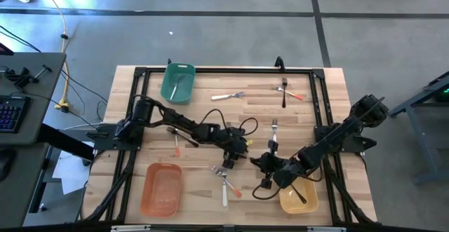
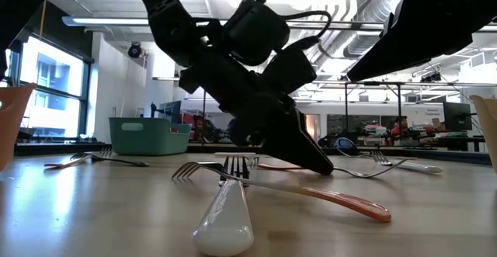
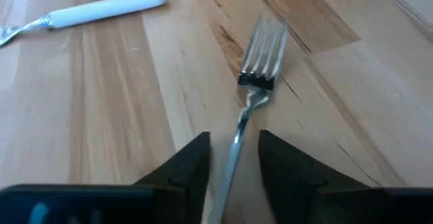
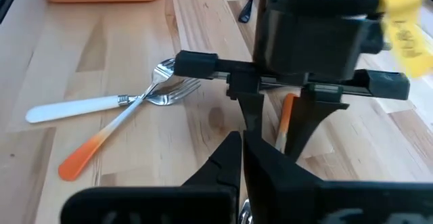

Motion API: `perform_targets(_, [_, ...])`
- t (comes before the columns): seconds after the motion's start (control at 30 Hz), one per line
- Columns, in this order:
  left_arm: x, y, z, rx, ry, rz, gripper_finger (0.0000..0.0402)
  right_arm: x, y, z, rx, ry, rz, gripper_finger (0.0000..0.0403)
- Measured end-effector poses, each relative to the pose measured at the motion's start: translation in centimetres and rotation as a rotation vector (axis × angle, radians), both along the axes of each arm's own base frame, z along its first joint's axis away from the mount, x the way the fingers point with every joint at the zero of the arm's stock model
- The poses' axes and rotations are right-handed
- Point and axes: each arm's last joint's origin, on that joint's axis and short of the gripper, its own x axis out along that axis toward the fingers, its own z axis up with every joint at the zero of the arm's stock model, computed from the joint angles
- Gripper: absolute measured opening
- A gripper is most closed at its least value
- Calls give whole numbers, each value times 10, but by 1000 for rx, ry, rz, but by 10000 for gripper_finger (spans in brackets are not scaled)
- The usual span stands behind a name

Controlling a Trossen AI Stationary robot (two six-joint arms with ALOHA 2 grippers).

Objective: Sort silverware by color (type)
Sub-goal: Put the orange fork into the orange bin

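The left hand (image 1: 228,156) is low over the middle of the wooden table (image 1: 323,106), its fingers a little apart around a shiny silver fork (image 3: 256,82), so I think it must squeeze, then lift.

dark jointed arms (image 1: 175,123), black cables, yellow tag (image 4: 404,22)

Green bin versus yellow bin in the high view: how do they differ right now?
Colour: the green bin is teal-green, the yellow bin pale yellow.
Place: in the high view, the green bin sits toward the table's top left and the yellow bin at its bottom right.
Contents: the green bin holds a light silver utensil, the yellow bin a black utensil.
Both are open rectangular bins.
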Motion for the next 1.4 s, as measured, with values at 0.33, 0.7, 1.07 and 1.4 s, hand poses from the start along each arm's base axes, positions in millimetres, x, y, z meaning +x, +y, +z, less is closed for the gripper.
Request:
perform_targets(0.33, [-5,0,-3,69,52,-64,10,0,0,0,0,0,0,0])
perform_targets(0.7, [-27,4,48,124,137,-68,3,0,0,-1,-3,9,3,0])
perform_targets(1.07, [-79,-6,131,140,225,45,1,-1,-1,-2,-16,20,-2,0])
perform_targets(1.4, [-172,-48,160,33,444,271,1,-1,-2,-2,-20,23,-4,0])
